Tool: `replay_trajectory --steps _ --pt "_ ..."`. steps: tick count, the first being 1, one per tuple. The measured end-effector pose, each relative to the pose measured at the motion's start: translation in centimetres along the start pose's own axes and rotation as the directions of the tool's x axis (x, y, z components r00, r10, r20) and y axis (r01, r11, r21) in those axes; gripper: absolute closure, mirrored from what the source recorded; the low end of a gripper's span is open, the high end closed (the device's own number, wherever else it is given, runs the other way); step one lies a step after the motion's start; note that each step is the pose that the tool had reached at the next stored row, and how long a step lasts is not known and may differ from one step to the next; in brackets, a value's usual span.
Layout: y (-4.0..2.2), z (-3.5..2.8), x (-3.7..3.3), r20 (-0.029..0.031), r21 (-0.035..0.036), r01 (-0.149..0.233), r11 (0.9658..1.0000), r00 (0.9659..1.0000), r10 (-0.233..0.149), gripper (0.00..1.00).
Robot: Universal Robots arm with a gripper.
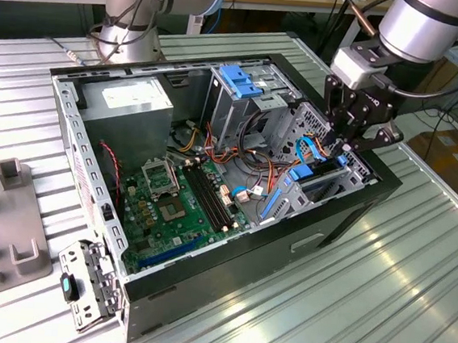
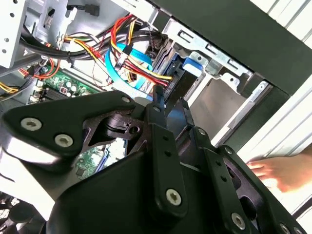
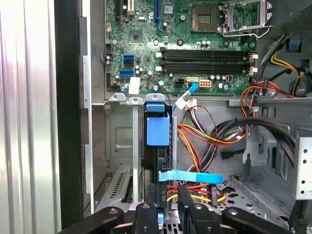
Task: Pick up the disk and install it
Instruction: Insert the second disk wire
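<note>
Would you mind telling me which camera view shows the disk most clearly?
The first wrist view: the disk stands on edge in its metal bay, with its blue end tab facing the camera. The exterior view shows it far off, under the gripper. In the second wrist view the gripper hides most of it.

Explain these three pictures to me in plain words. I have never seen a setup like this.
The exterior view looks from off the arm at an open desktop computer case lying on a ribbed metal table. A robot arm reaches down so that its black gripper sits at the drive bay on the exterior view's right. The other two pictures come from cameras riding near the arm's wrist. In the first wrist view the disk, a dark drive in a bright blue carrier, stands on edge in its metal bay beside coloured cables, with the green motherboard beyond. The gripper is at the disk's end; whether it grips, I cannot tell. In the second wrist view a person's hand rests outside the case.
</note>
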State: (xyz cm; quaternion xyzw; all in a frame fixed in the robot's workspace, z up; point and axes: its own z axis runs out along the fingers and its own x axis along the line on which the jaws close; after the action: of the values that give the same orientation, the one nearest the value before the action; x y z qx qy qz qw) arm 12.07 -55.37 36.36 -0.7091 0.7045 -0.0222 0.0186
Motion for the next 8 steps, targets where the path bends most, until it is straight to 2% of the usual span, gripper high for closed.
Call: replay_trajectory --steps 8 --pt "0.52 0.03 -0.01 -0.0001 0.0000 0.000 1.0000 1.0000 0.000 0.69"
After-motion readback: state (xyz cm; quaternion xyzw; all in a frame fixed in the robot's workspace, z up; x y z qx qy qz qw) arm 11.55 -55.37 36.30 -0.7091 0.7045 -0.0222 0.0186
